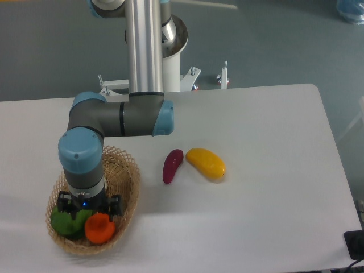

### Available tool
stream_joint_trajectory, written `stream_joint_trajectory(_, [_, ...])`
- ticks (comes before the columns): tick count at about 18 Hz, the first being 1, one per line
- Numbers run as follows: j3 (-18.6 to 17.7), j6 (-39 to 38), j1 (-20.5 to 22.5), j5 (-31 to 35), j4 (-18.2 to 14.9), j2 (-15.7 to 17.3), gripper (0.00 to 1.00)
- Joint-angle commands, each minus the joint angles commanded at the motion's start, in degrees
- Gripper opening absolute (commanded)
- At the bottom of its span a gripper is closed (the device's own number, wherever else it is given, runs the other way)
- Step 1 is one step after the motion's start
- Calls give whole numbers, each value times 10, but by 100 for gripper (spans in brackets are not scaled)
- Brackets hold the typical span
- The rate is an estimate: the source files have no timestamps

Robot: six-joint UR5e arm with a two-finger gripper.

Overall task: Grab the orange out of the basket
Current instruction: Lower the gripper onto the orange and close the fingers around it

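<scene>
Two fruits sit in the basket (132, 181) at the near left of the bench (267, 170): the orange (100, 228) toward the basket's near edge, and a green fruit (66, 223) touching it on the side away from the basket's middle. The tool (89, 211) hangs straight down into the basket from the arm's wrist (83, 165), and from where I stand its tip sits just behind the orange, a little toward the green fruit. The fingers show below the wrist housing, spread wide apart, but I cannot tell whether they already touch the fruit.

What matters for the grasp, as I judge it, is that small offset: the orange lies just to the near side of the tool and slightly toward the basket's centre. Being round, it offers no long axis to line up with, so the closing direction is free, though the green fruit crowds one side.

Well outside the basket, toward the bench's centre, lie a dark red fruit (172, 166) and a yellow mango-shaped fruit (206, 163), almost touching each other.
</scene>
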Motion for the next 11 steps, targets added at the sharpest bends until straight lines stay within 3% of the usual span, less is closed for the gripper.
stream_joint_trajectory(11, [18, -18, 0, 16, 1, -30, 100])
